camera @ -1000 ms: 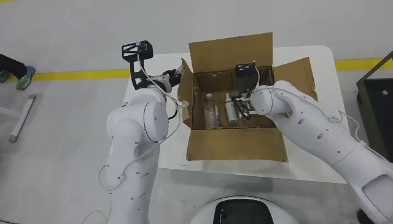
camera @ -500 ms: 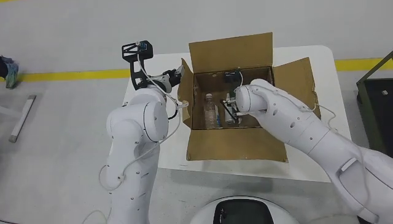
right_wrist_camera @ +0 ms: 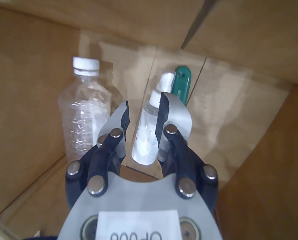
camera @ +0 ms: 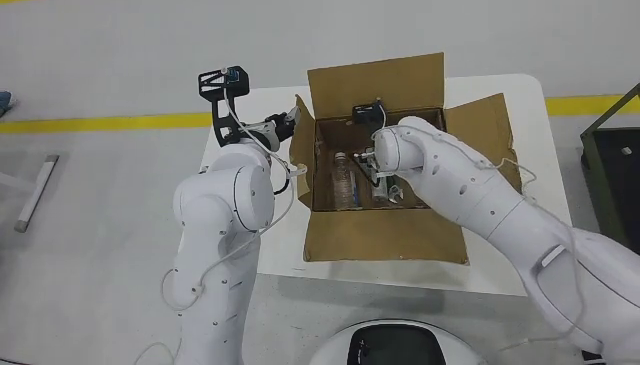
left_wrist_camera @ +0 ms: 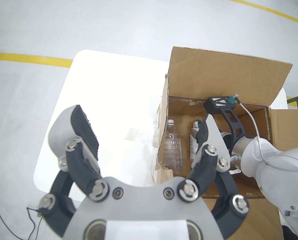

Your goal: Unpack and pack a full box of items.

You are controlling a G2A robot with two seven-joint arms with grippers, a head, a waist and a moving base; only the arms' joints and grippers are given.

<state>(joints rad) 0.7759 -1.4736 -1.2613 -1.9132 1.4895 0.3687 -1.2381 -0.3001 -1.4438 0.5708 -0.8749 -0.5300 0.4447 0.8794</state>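
Right gripper [right_wrist_camera: 144, 103] sits inside the box [camera: 385, 235], fingers part-way open, gripping nothing. The white spray bottle [right_wrist_camera: 143, 138] lies on the box floor, in line with the gap between the fingers; I cannot tell whether they touch it. The clear bottle [right_wrist_camera: 82, 108] lies beside it, nearer a box side wall. A green item [right_wrist_camera: 181, 83] lies on the spray bottle's other side, mostly hidden by a finger, kind unclear. Left gripper [left_wrist_camera: 142, 121] hangs outside the box over the table [left_wrist_camera: 108, 81], spread wide and empty.
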